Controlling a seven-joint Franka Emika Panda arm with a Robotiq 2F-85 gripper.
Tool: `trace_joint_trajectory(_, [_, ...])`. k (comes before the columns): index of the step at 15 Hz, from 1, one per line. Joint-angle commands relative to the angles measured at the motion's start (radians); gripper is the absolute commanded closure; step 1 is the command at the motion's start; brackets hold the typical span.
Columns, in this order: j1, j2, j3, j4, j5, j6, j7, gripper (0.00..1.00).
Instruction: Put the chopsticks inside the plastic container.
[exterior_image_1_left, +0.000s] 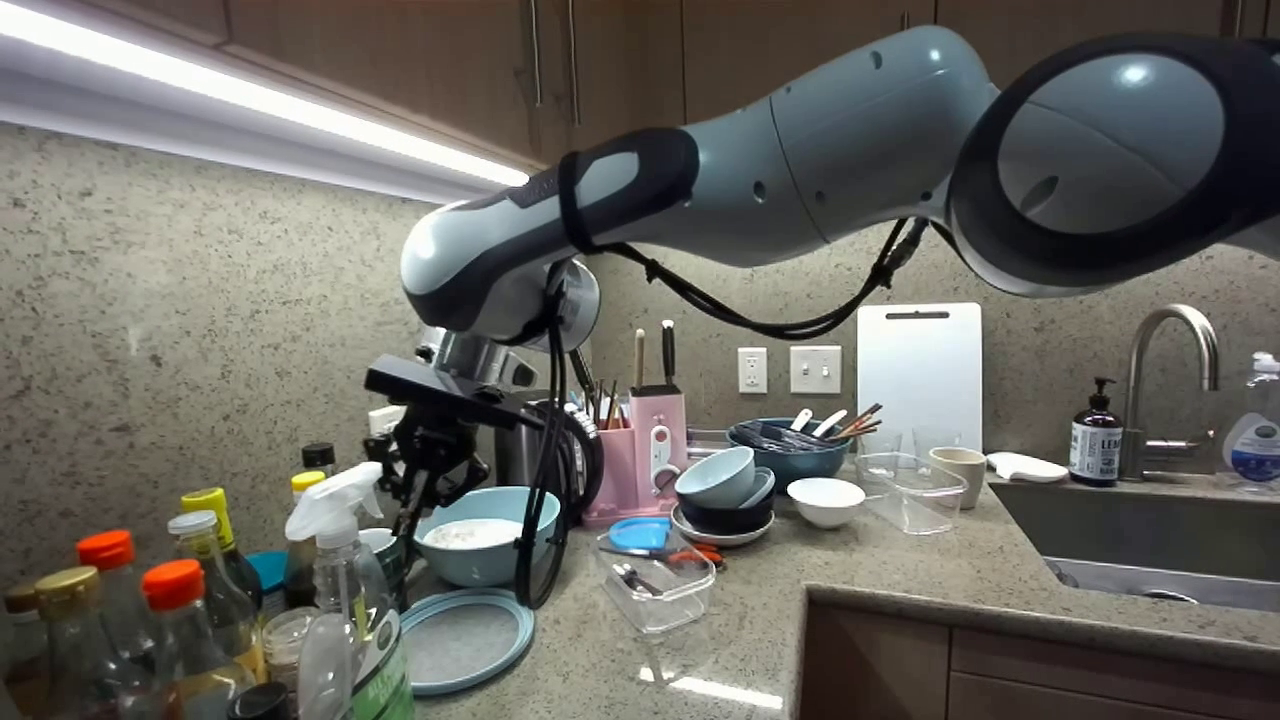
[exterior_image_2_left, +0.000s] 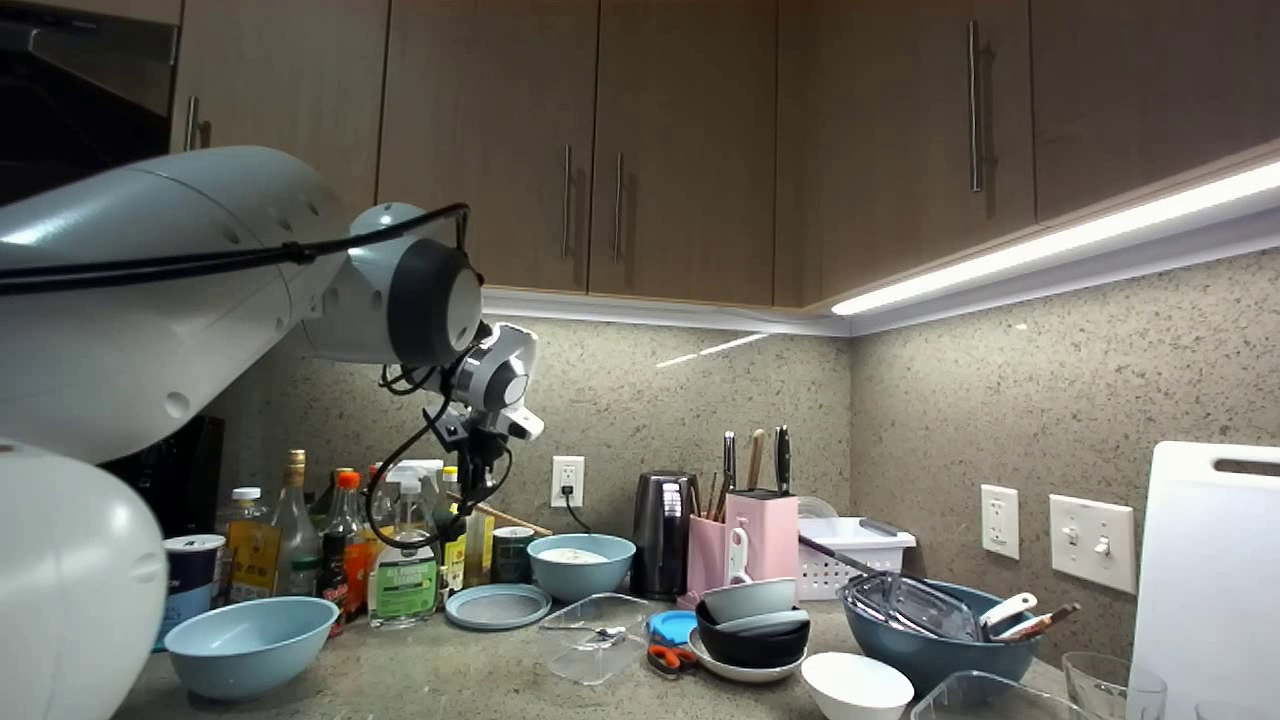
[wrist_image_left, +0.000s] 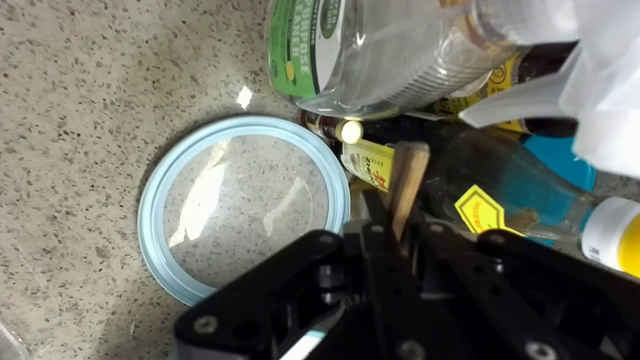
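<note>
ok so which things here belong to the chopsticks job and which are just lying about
For the job: wooden chopsticks; gripper holding them; clear plastic container with utensils inside (likely target)

Just lying about: spray bottle; blue-rimmed lid; kettle; pink knife block; white bowl

Wooden chopsticks (wrist_image_left: 407, 184) tight in the gripper (wrist_image_left: 403, 225), a blue-rimmed lid (wrist_image_left: 245, 202) and spray bottle (wrist_image_left: 420, 55) beyond.
</note>
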Motion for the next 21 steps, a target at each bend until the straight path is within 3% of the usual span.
trace_joint_trajectory(1, [0.001,0.005,0.000,0.000,0.000,0.000,0.000,0.91])
trace_joint_trajectory(2, [0.001,0.008,0.000,0.000,0.000,0.000,0.000,0.98])
trace_joint_trajectory(4, [-0.011,-0.026,0.006,-0.042,0.008,-0.007,-0.016,0.98])
trace_joint_trajectory(12, [0.017,-0.212,-0.109,-0.345,0.008,0.278,0.209,0.98])
trace_joint_trajectory(15, [0.007,-0.275,-0.092,-0.468,0.011,0.375,0.295,0.98])
trace_joint_trajectory(16, [0.005,-0.276,-0.088,-0.481,0.004,0.418,0.296,0.98])
trace_joint_trajectory(17, [-0.009,-0.198,-0.078,-0.355,-0.015,0.341,0.266,0.91])
trace_joint_trajectory(21, [-0.008,-0.231,-0.076,-0.419,-0.014,0.389,0.270,0.91])
